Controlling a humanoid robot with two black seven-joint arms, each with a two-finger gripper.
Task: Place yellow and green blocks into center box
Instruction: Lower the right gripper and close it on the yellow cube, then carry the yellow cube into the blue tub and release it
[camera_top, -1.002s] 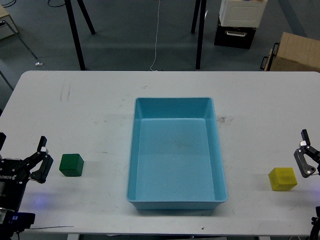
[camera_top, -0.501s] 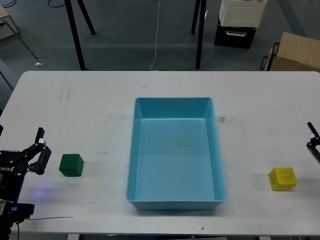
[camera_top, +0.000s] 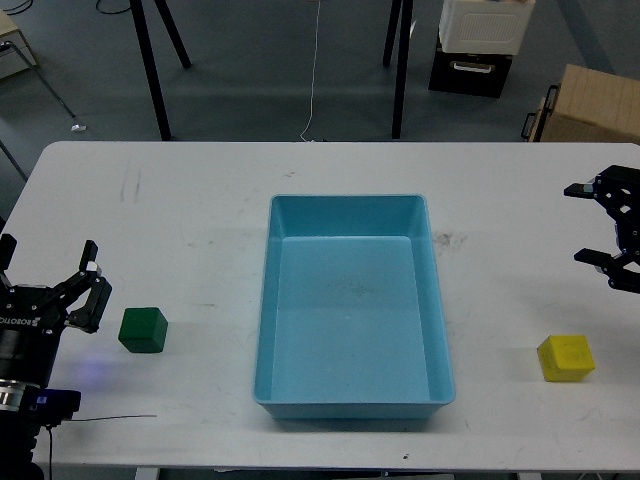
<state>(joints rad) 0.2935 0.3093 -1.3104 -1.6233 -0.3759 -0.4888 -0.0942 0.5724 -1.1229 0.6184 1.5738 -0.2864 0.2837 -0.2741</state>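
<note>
While both blocks are still sitting out on the white worktop (camera_top: 180, 220), nothing is lying inside the blue box (camera_top: 350, 310), so the job is only just beginning and both blocks are left to move. The green block (camera_top: 143, 329) is resting on the worktop well to the left of the box, and the left gripper (camera_top: 72, 297) is hanging just beside it, on its left, with its jaws spread apart and holding nothing. The yellow block (camera_top: 566, 357) is sitting near the right edge of the worktop, well apart from the box on its right side. The right gripper (camera_top: 612, 225) is floating farther back than the yellow block, not touching it, and its jaws are spread wide with nothing between them. Each block is looking like a small cube with flat faces and soft, rounded corners, maybe plastic or painted wood, though I am only guessing. The blue box is looking like smooth plastic, a long rectangle with sloping walls, a rounded rim and a flat floor with a few faint scuffs. It is lying in the middle of the worktop. The worktop is looking flat and hard, with small dark marks and smudges here and there. Both grippers are looking black and hard, like metal or plastic. I think each gripper is going to take the block on its own side.
</note>
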